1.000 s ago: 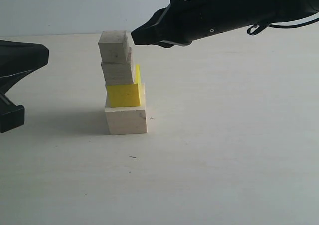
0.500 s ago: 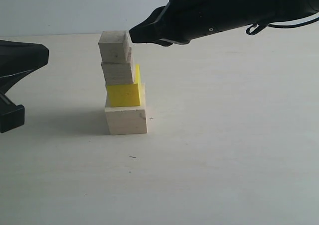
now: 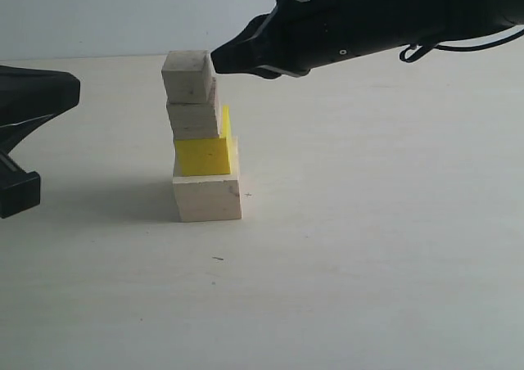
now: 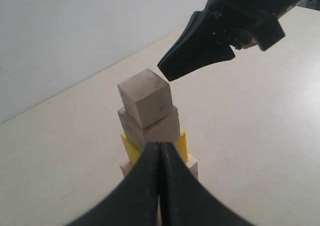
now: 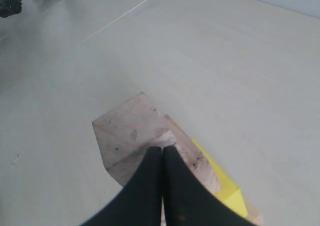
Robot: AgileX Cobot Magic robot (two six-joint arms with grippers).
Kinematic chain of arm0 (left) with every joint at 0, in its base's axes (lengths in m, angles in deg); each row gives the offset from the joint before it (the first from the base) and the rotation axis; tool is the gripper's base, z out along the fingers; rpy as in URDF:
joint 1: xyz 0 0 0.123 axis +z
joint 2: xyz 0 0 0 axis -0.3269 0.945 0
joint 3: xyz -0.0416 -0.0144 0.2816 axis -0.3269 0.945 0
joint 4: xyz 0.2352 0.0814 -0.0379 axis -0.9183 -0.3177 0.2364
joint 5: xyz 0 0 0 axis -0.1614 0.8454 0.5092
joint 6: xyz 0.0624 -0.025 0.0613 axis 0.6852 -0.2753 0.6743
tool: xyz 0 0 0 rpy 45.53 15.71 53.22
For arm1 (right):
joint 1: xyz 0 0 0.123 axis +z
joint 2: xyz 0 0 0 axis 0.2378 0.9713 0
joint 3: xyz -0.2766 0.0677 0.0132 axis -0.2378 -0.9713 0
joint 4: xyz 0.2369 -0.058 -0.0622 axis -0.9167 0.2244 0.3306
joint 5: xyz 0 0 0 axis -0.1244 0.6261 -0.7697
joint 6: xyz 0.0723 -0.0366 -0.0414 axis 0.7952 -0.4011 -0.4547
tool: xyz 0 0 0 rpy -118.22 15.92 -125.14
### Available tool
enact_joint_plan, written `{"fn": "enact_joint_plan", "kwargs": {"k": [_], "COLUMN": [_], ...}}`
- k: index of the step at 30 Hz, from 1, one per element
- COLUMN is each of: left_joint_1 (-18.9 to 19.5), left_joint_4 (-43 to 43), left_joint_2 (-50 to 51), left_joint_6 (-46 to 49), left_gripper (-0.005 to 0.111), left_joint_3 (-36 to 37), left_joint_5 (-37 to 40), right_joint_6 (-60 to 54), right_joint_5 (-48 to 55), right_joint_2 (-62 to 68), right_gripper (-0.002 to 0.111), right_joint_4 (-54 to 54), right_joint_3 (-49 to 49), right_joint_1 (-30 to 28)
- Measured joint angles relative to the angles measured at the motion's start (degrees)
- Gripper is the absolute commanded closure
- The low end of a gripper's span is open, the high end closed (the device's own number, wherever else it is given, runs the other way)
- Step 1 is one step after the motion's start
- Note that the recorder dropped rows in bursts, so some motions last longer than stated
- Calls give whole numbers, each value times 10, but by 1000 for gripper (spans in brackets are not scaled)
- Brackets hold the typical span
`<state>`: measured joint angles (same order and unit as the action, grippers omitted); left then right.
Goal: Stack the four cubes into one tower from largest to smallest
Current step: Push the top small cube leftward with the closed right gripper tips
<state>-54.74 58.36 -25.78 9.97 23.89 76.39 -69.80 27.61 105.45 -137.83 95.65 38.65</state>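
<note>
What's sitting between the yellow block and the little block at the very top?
One medium pale wooden cube sits between the yellow cube and the small top cube, touching both. The exterior view shows this most clearly.

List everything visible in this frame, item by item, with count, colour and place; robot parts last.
Large cube: 1, pale wood, on the table, bottom of the tower.
Yellow cube: 1, bright yellow, on the large cube.
Medium cube: 1, pale wood, on the yellow cube.
Small cube: 1, pale wood, top of the tower.
Table: 1, pale cream, under everything.
Right gripper: 1, black, shut, tip beside the small cube's upper edge.
Left gripper: 1, black, shut, off to the tower's left in the exterior view.
</note>
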Motion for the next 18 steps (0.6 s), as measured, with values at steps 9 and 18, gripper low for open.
{"fn": "enact_joint_plan", "kwargs": {"k": [9,18], "left_joint_1": [0,0], "left_joint_4": [0,0], "left_joint_2": [0,0], "left_joint_6": [0,-1], "left_gripper": [107,107], "left_joint_3": [0,0], "left_joint_5": [-1,-7], "right_joint_6": [-11,-17], "right_joint_5": [4,7], "right_joint_2": [6,6], "right_gripper": [108,108], "right_joint_4": [-10,-16], "right_joint_3": [2,2], "right_joint_1": [0,0]}}
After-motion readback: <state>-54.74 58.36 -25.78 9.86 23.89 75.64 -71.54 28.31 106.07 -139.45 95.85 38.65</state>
